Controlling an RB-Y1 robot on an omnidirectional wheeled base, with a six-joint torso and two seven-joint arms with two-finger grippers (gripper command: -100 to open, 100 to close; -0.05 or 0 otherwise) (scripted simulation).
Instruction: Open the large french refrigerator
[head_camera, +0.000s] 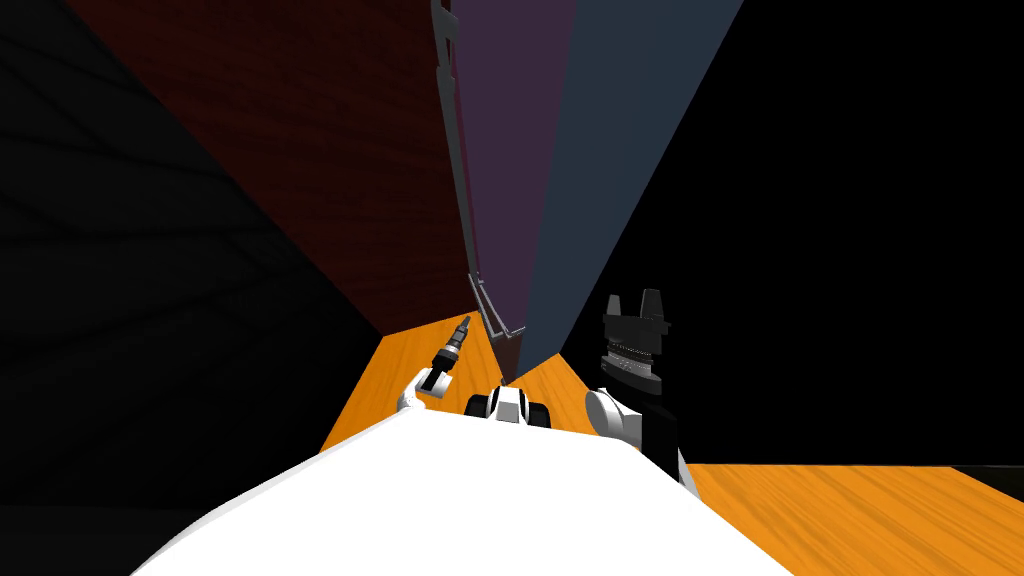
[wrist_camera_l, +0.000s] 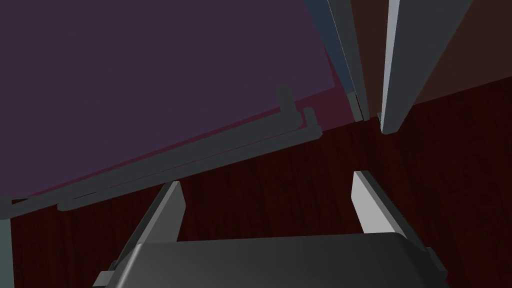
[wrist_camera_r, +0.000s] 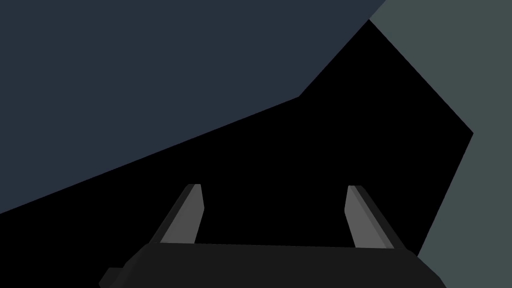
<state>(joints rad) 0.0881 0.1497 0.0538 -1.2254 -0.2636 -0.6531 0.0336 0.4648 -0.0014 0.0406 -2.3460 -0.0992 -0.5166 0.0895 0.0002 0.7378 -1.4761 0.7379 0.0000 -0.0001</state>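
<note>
The refrigerator stands right in front of me, with a dull purple door face (head_camera: 505, 150) and a slate-blue side (head_camera: 610, 130). Thin grey bar handles (head_camera: 462, 180) run along the purple face's left edge, and a short one (head_camera: 497, 318) sits near the floor. My left gripper (head_camera: 462, 328) hangs low, just left of that short handle. In the left wrist view it (wrist_camera_l: 270, 200) is open with nothing between its fingers, and a long grey handle (wrist_camera_l: 200, 155) lies just beyond the fingertips. My right gripper (head_camera: 637, 303) is raised beside the slate-blue side, open and holding nothing (wrist_camera_r: 275, 210).
A dark red wood-grain panel (head_camera: 330, 150) rises left of the refrigerator. Orange wood floor (head_camera: 420, 370) shows beneath it. A black area (head_camera: 850, 250) lies to the right of the slate-blue side. A second grey bar (wrist_camera_l: 395, 65) stands farther off in the left wrist view.
</note>
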